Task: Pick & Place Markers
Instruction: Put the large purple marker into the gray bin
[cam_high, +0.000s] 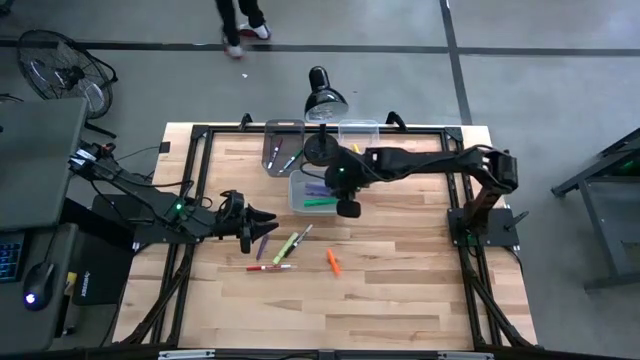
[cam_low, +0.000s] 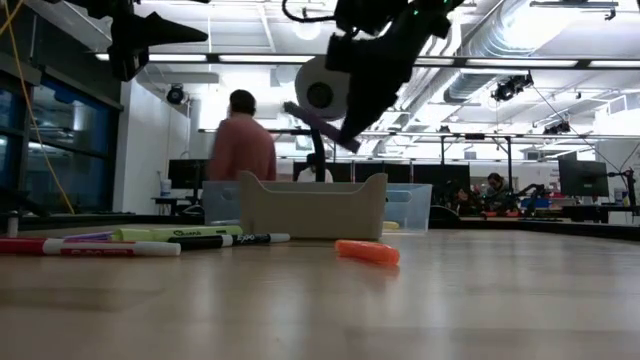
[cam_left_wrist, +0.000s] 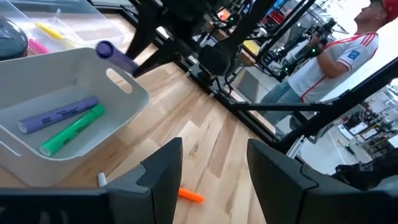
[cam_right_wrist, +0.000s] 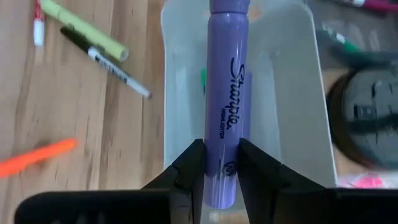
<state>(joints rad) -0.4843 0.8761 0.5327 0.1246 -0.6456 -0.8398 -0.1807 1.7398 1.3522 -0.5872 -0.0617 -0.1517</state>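
Landmark: we place everything by the middle bin (cam_high: 312, 190), the clear tray nearest the table's centre.
Right gripper (cam_right_wrist: 219, 163): we see it above the bin's near edge, fingers clamped on a purple marker (cam_right_wrist: 225, 93) that hangs lengthwise over the bin's opening.
In the bin: a second purple marker (cam_left_wrist: 57, 115) and a green marker (cam_left_wrist: 73, 129) lie side by side on its floor.
Left gripper (cam_left_wrist: 211, 165): we see it high over the table (cam_high: 400, 300), out beyond the bin's left edge, fingers spread with nothing between them.
Loose markers: an orange marker (cam_high: 333, 262), a yellow-green marker (cam_high: 287, 246), a black-and-white pen (cam_high: 303, 234) and a red marker (cam_high: 270, 267) lie on bare wood on the bin's near side.
Open room: we see bare planks from those markers to the table's front edge.
Neighbours: two more bins (cam_high: 283, 146) sit against the middle bin's far side, near a black lamp (cam_high: 325, 95).
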